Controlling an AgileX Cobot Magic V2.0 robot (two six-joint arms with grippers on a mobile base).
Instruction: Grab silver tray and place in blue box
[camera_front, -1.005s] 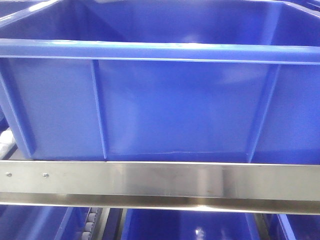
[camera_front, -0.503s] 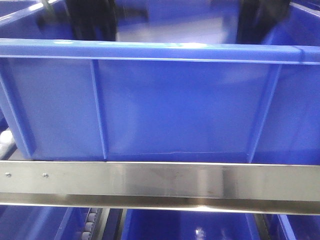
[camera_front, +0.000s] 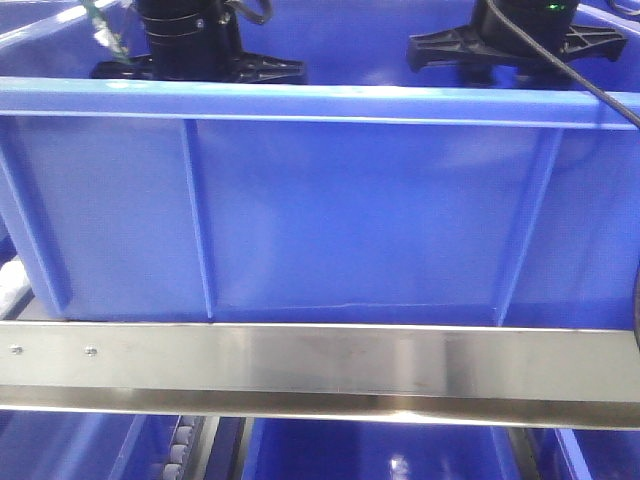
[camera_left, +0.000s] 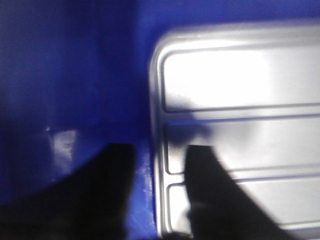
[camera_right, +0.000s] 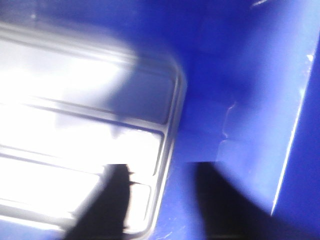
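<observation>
the silver tray (camera_left: 240, 135) lies in the blue box (camera_front: 320, 210), between both tools.

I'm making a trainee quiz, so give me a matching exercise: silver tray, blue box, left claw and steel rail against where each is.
1 silver tray
2 blue box
3 left claw
4 steel rail

A runs below the box's front wall
B lies flat on the box floor
C open, astride the tray's rim
D holds the tray

Pairs: 1-B, 2-D, 3-C, 4-A

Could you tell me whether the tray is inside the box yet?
Inside: both wrist views show the tray against the box's blue interior.
</observation>
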